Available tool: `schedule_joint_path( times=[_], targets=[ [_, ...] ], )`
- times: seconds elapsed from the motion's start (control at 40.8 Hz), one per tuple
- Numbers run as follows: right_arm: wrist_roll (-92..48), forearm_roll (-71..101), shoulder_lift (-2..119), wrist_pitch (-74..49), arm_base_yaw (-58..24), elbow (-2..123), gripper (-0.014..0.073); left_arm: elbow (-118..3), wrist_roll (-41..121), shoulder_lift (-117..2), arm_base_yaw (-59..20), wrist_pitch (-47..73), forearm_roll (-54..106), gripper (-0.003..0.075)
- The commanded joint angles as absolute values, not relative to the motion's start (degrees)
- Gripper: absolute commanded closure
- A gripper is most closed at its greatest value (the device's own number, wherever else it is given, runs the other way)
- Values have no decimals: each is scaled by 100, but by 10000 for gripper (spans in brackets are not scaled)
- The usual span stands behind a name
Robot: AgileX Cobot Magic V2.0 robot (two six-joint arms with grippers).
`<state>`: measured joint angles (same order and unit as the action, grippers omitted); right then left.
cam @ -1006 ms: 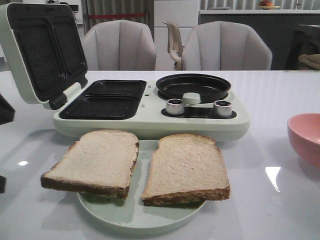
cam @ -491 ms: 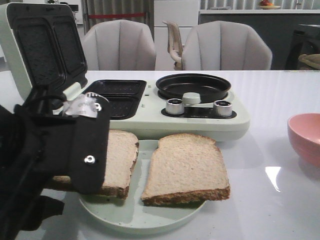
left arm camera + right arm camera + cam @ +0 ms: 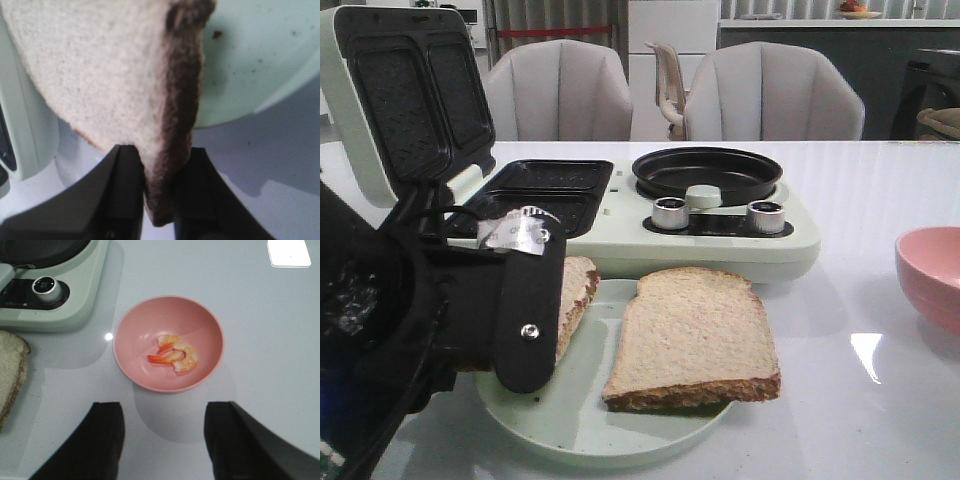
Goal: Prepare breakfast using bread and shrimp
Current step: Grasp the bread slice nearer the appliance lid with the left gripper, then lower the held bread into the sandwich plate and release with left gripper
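the left gripper [image 3: 159, 192] pinches the crust edge of the left bread slice [image 3: 100, 70], tilting it off the plate [image 3: 582, 420] toward the open sandwich maker [image 3: 620, 215] at 12 o'clock, while the right gripper [image 3: 162, 440] hangs wide above the shrimp [image 3: 174, 356] in the pink bowl [image 3: 200, 327].

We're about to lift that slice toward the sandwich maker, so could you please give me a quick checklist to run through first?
1. Left gripper fingers straddle the left bread slice's crust edge: ok.
2. Clamp firmness: cannot tell.
3. Sandwich maker lid up, grill wells bare: ok.
4. Right bread slice lying flat on the plate: ok.
5. Right gripper open over the pink bowl, shrimp inside: ok.
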<state>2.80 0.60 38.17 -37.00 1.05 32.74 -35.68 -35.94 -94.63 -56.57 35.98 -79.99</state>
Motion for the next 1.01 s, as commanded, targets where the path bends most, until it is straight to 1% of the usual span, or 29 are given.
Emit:
schedule_joint_path(
  times=[0.0, 0.123, 0.245, 0.368, 0.442, 0.54, 0.736, 0.982],
  targets=[
    [262, 0, 3860, -3301, 106, 3477, 118, -3672, -3681, -9102, -5791, 3972, -7781, 620],
    [262, 0, 3860, -3301, 106, 3477, 118, -3672, -3671, -8589, -6026, 4098, -7697, 619],
    [262, 0, 3860, -3301, 106, 3477, 118, -3672, -3671, -8082, -6172, 4437, -8146, 619],
    [262, 0, 3860, -3301, 106, 3477, 118, -3672, -3671, -7731, -6087, 4772, -9014, 619],
    [262, 0, 3860, -3301, 106, 3477, 118, -3780, -3671, -7727, -5893, 4785, -9396, 619],
    [262, 0, 3860, -3301, 106, 3477, 118, -4090, -3671, -7901, -5468, 4587, -9565, 619],
    [262, 0, 3860, -3301, 106, 3477, 118, -5099, -3671, -8608, -4602, 4395, -9797, 619],
    [262, 0, 3860, -3301, 106, 3477, 118, -6579, -3671, -9745, -3845, 4122, -9797, 619]
  ],
)
